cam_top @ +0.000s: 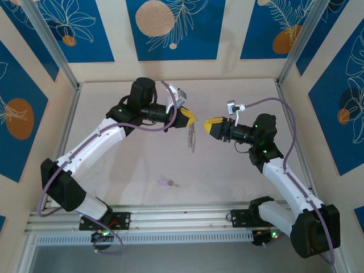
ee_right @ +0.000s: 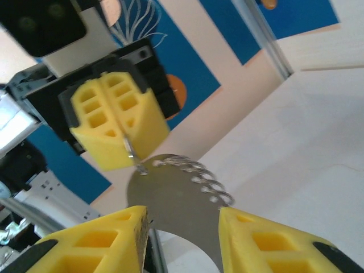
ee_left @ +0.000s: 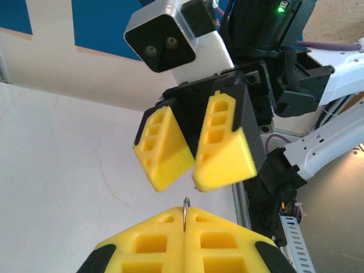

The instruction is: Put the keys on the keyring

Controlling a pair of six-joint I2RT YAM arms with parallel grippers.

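The key (cam_top: 168, 182), small with a lilac-purple head, lies on the table near the front, away from both arms. My left gripper (cam_top: 193, 119) is held above the table and is shut on the thin wire of the keyring (ee_left: 186, 208). The keyring (cam_top: 192, 138) hangs below it with its row of small silver rings. In the right wrist view the keyring (ee_right: 170, 193) looks like a grey curved piece with a silver fringe. My right gripper (ee_right: 182, 215) faces it from the right, jaws apart, gripping nothing. It sits a short gap from the left gripper (ee_right: 116, 122).
The pale table (cam_top: 131, 165) is walled by blue-and-cream panels with metal posts (cam_top: 54, 48) at the back corners. An aluminium rail (cam_top: 187, 219) runs along the front edge by both arm bases. Purple cables loop off each arm.
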